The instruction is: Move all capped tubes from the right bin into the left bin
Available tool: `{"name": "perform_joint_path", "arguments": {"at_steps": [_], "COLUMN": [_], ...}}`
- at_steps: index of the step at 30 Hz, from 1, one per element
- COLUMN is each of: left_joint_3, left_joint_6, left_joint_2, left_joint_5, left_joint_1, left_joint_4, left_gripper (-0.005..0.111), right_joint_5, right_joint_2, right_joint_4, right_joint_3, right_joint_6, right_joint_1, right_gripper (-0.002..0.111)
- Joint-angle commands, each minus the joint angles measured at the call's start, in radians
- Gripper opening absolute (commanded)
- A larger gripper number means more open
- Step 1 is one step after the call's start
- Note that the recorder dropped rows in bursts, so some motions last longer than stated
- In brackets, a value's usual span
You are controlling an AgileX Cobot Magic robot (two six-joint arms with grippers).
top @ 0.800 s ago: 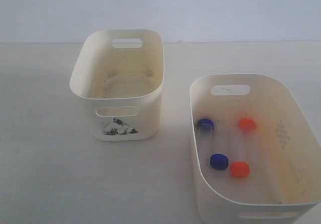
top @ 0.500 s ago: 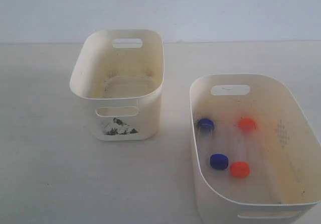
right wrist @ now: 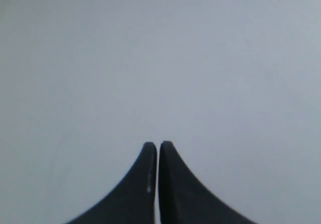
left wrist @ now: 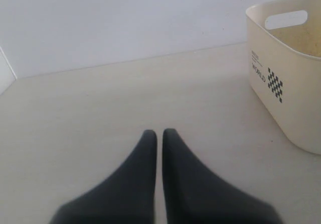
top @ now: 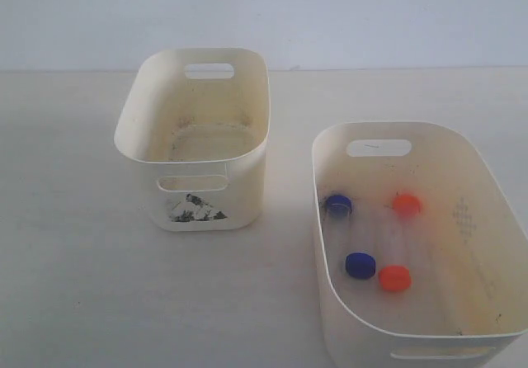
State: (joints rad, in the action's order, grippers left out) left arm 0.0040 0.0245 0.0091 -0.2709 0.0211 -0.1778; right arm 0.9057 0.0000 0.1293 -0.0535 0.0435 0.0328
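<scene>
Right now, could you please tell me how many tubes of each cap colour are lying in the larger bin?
Blue-capped tubes: 2
Orange-capped tubes: 2
Total: 4, all lying in the right bin; none show in the left bin.
</scene>
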Motion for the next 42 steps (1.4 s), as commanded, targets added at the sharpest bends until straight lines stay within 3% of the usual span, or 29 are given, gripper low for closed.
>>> {"name": "perform_joint_path", "arguments": {"at_steps": [1, 4, 5, 8, 11, 15, 25, 33, 36, 42], "left_joint_3": [-0.004, -0.004, -0.004, -0.004, -0.004, -0.004, -0.004, -0.004, -0.004, -0.004], "left_joint_6": [0.012, 0.012, 0.012, 0.012, 0.012, 0.012, 0.012, 0.012, 0.012, 0.012], "left_joint_2": [-0.001, -0.001, -0.001, -0.001, -0.001, -0.001, -0.001, -0.001, -0.001, -0.001], "left_joint_5": [0.009, 0.009, 0.009, 0.009, 0.009, 0.009, 0.009, 0.009, 0.009, 0.009], "left_joint_1": [-0.001, -0.001, -0.001, -0.001, -0.001, -0.001, -0.001, -0.001, -0.001, -0.001], "left_joint_4": [0.001, 0.001, 0.001, 0.001, 0.001, 0.001, 0.001, 0.001, 0.001, 0.001], "left_gripper": [0.004, 0.004, 0.004, 0.004, 0.004, 0.004, 0.004, 0.004, 0.004, 0.004], "right_joint_5": [-0.458, -1.059, -1.335, -1.859, -2.105, -2.102, -1.808, -1.691, -1.709, -1.925], "right_joint_2": [0.033, 0.203, 0.279, 0.506, 0.668, 0.804, 1.002, 1.167, 1.219, 1.337], "right_joint_4": [-0.005, -0.005, -0.005, -0.007, -0.003, 0.030, 0.162, 0.274, 0.280, 0.285], "right_joint_3": [-0.279, -0.576, -0.700, -0.923, -1.049, -1.109, -1.109, -1.109, -1.109, -1.109], "right_joint_6": [0.158, 0.246, 0.246, 0.246, 0.246, 0.233, 0.227, 0.229, 0.249, 0.247], "right_joint_1": [-0.002, -0.002, -0.002, -0.002, -0.002, -0.002, -0.002, -0.002, -0.002, -0.001], "right_gripper": [0.001, 0.001, 0.001, 0.001, 0.001, 0.001, 0.001, 0.001, 0.001, 0.001]}}
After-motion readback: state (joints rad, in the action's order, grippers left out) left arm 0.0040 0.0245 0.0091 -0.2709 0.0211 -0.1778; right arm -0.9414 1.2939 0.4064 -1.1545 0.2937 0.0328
